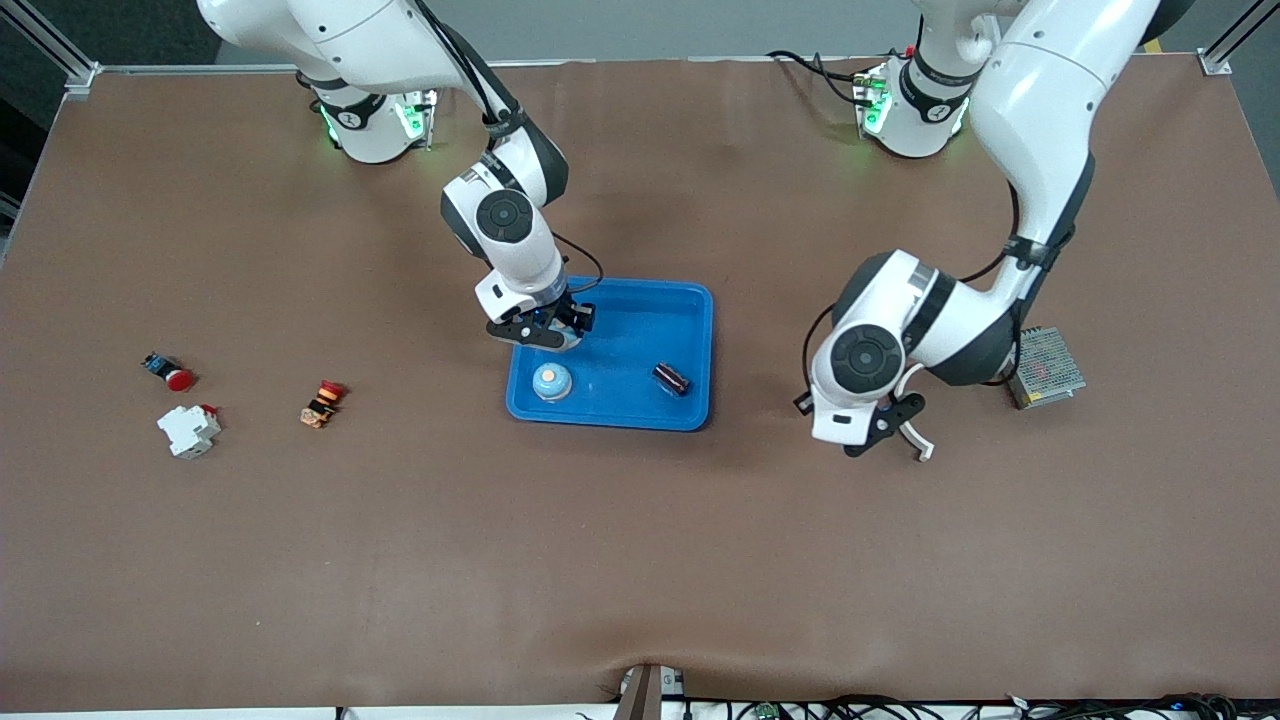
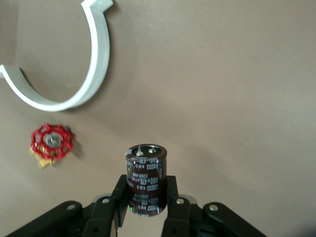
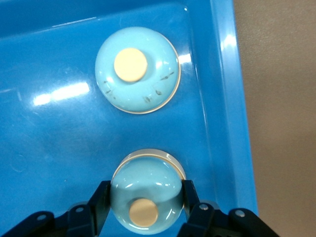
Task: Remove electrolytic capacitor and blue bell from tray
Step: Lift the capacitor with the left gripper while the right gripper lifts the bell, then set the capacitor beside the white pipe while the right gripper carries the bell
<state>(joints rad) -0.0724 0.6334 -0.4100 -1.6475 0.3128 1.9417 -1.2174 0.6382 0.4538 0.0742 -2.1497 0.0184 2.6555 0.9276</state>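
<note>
- Right wrist view is showing the right pincer [image 3: 146,197] clamping a blue bell [image 3: 146,192] by its round sides, down in the tray [image 3: 232,98] near the rim toward the right arm's end; a second bell [image 3: 137,69] is sitting just beside it.
- That glossy dome is looking hard, light and probably slippery, so a low grip at its widest girth seems safest.
- Left pincer [image 2: 147,200] is gripping an electrolytic capacitor [image 2: 145,180] across its stiff, sleeved barrel, over bare tabletop [image 2: 237,89] outside the tray.
- Another dark capacitor [image 1: 672,379] is lying in the tray.
</note>
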